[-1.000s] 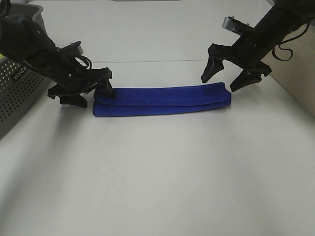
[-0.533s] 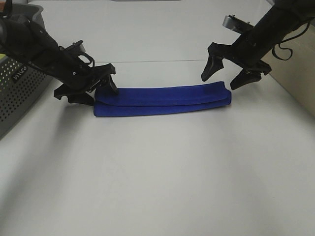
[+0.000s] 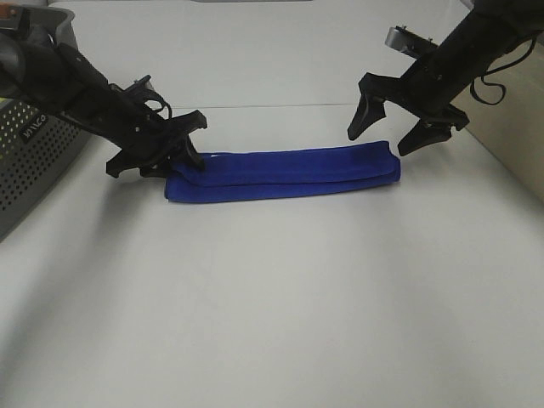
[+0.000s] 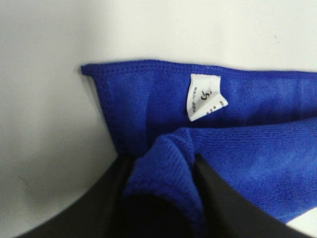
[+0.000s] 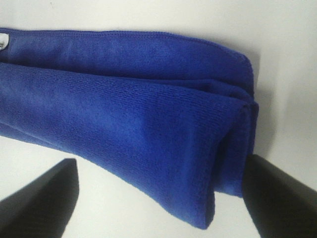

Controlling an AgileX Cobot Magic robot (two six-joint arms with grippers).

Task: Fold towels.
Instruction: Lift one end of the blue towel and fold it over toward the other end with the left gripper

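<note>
Tabletop (image 3: pixel 272 340) of plain white filled the foreground; toward its middle lay the royal blue towel (image 3: pixel 280 174), folded into a long narrow band. At its left end the left gripper (image 3: pixel 183 155), on an arm slanting low from the left, was clamped on a bunched fold near the white tag (image 4: pixel 204 96). The right gripper (image 3: pixel 391 136) hung over the right end, jaws spread wide. Farther left stood a grey basket (image 3: pixel 34 153).
</note>
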